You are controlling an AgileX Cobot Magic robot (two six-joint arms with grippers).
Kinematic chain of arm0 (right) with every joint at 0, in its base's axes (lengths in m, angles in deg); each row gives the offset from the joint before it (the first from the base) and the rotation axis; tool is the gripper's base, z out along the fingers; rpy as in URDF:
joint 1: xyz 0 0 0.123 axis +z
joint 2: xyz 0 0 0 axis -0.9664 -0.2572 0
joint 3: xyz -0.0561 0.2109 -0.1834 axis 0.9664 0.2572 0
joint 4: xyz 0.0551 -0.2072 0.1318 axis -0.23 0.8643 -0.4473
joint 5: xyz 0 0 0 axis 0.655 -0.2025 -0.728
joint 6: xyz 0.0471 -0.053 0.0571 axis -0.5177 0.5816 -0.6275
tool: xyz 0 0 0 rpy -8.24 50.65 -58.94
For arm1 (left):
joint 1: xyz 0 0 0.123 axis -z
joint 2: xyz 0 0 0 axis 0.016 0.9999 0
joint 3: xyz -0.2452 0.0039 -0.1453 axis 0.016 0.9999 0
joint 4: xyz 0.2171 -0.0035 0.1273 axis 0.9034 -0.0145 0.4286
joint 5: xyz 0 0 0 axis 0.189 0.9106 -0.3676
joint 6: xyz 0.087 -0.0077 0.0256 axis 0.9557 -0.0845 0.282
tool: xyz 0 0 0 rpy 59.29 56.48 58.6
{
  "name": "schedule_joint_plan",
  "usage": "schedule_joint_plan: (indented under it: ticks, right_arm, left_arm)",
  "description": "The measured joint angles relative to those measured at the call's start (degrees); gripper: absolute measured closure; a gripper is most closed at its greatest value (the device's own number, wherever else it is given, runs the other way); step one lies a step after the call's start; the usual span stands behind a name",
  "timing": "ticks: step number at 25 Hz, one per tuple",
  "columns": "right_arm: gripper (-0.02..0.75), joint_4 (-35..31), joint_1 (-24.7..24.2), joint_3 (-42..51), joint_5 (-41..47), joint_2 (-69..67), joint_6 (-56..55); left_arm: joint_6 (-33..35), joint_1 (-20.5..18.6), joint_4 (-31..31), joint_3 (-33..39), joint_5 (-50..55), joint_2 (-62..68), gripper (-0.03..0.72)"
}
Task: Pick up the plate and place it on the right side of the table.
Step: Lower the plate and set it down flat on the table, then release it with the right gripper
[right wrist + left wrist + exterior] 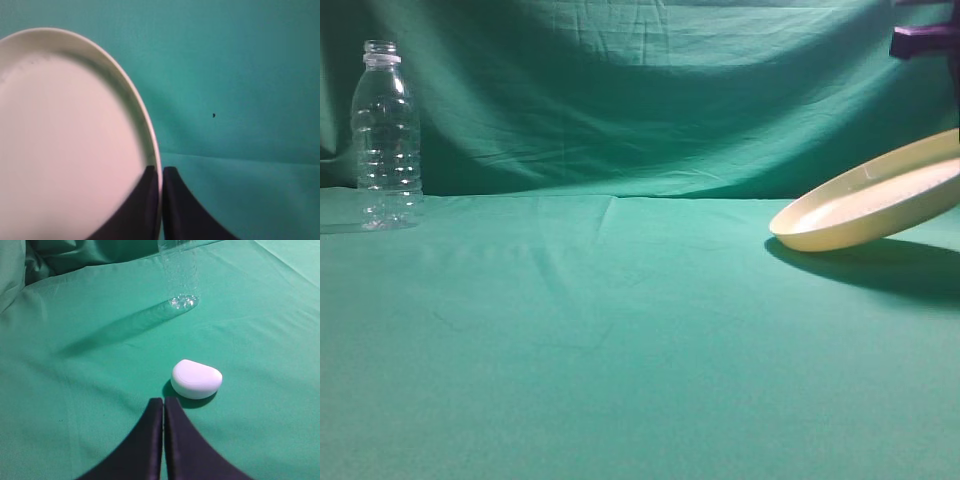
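Note:
The cream plate (870,205) hangs tilted above the green table (620,340) at the right edge of the exterior view, its left rim lowest, its shadow on the cloth below. In the right wrist view my right gripper (160,170) is shut on the plate's (65,140) rim, one finger inside and one outside. Only a dark purple part of that arm (925,40) shows in the exterior view. My left gripper (163,401) is shut and empty, low over the cloth; it is out of the exterior view.
A clear plastic bottle (386,140) stands upright at the far left of the table; its base (182,301) shows in the left wrist view. A small white rounded object (196,379) lies on the cloth just beyond my left fingertips. A green cloth backdrop (640,90) hangs behind.

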Motion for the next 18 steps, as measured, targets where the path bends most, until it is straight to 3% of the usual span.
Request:
schedule_joint_plan:
  ticks: [8,9,10,16,18]
  right_arm:
    - [0.738,0.6,-0.5,6.5,-9.3,-0.9,0.0]
    - [0.672,0.7,-0.7,6.5,-9.3,-1.5,0.0]
    - [0.672,0.8,-1.0,6.5,-9.3,-2.1,0.0]
    - [0.367,0.8,-1.8,6.4,-7.7,-3.1,0.0]
    - [0.344,0.7,-1.8,5.2,-5.7,-2.7,0.1]
  left_arm:
    - [0.0,0.0,0.0,0.0,0.0,0.0,0.688]
    - [0.0,0.0,0.0,0.0,0.0,0.0,0.688]
    - [0.0,0.0,0.0,0.0,0.0,0.0,0.688]
    - [0.0,0.0,0.0,0.0,0.0,0.0,0.688]
    - [0.0,0.0,0.0,0.0,0.0,0.0,0.688]
